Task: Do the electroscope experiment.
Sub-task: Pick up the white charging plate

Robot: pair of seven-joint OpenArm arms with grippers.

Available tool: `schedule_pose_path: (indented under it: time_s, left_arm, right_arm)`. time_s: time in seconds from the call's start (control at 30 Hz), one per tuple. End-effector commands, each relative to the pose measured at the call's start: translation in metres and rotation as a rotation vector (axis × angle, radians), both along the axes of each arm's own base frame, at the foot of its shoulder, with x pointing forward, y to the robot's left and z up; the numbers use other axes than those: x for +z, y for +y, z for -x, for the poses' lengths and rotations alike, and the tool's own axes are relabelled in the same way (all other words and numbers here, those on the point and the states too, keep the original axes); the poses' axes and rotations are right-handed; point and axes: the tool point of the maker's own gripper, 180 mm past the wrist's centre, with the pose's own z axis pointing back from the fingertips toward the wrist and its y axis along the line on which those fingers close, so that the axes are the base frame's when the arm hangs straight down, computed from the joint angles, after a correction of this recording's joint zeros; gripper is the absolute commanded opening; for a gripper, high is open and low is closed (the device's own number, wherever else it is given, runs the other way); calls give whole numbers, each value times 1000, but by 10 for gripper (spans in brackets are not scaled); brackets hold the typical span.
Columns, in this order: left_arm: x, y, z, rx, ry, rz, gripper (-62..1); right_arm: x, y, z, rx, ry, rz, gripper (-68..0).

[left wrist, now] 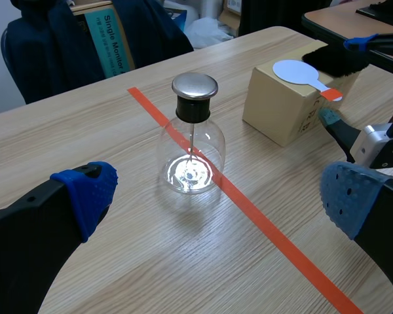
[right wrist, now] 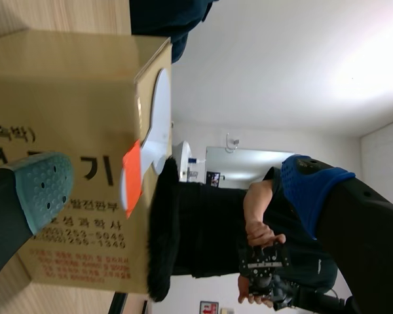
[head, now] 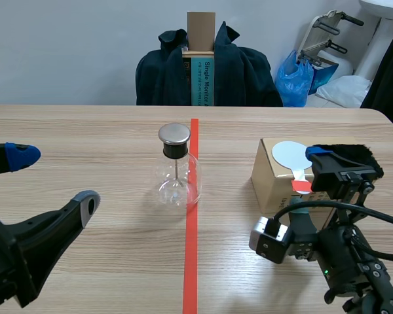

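Standing on the orange-red tape line (head: 191, 261) at the middle of the wooden bench (head: 85, 131), the glass electroscope (head: 177, 176) is sitting between two spread claws.

The cardboard box (head: 268, 176) is resting on the bench right of the tape, well apart from the electroscope. The left claw (head: 52, 180) is hovering high at the near left, its fingers spread wide around nothing, with the electroscope ahead of it. The right claw (right wrist: 173, 190) is lying turned sideways at the box, fingers apart. One pad (right wrist: 36, 190) is facing the box's printed side and the other is hanging beyond the black fur pad (head: 354, 154); whether it is touching cannot be told. The fur is lying on the box top, just beside a white round paddle (head: 289, 157) with an orange-red handle.
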Motion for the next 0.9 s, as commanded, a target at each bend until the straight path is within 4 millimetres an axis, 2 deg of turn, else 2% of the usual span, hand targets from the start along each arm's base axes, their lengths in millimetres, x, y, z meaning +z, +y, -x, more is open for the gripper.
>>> schedule_pose_path:
  time_s: [0.0, 0.17, 0.67, 0.77, 0.87]
  left_arm:
    - [9, -4, 0, -10, -24, 18, 14]
    - [9, -4, 0, -10, -24, 18, 14]
    - [9, -4, 0, -10, -24, 18, 14]
    - [9, -4, 0, -10, -24, 18, 14]
    - [9, -4, 0, -10, -24, 18, 14]
  right_arm:
    - [8, -10, -8, -27, -31, 7, 4]
    - [2, -16, -7, -43, -17, 18, 4]
    - [10, -14, -16, -30, -43, 20, 2]
    - [10, -13, -16, -27, -43, 20, -107]
    - [10, -13, -16, -27, -43, 20, -293]
